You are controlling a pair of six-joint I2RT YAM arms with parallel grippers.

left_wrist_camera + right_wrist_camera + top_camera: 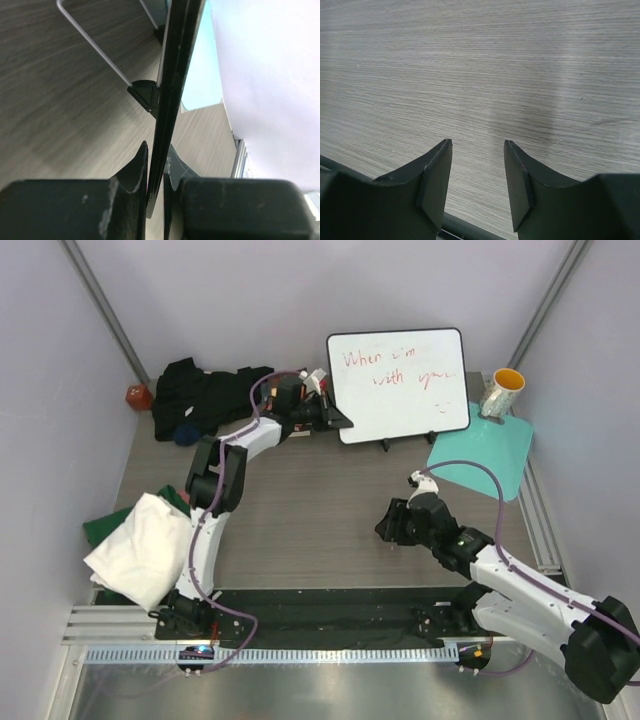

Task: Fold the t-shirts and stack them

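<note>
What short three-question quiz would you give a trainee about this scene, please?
1. True or false: the left gripper is shut on the whiteboard's edge.
2. Fill in: the right gripper hangs ___ over the table.
3. The folded white t-shirt rests partly on: A the whiteboard, B a green t-shirt, C only the table.
Key: 1 true; 2 open; 3 B.
</note>
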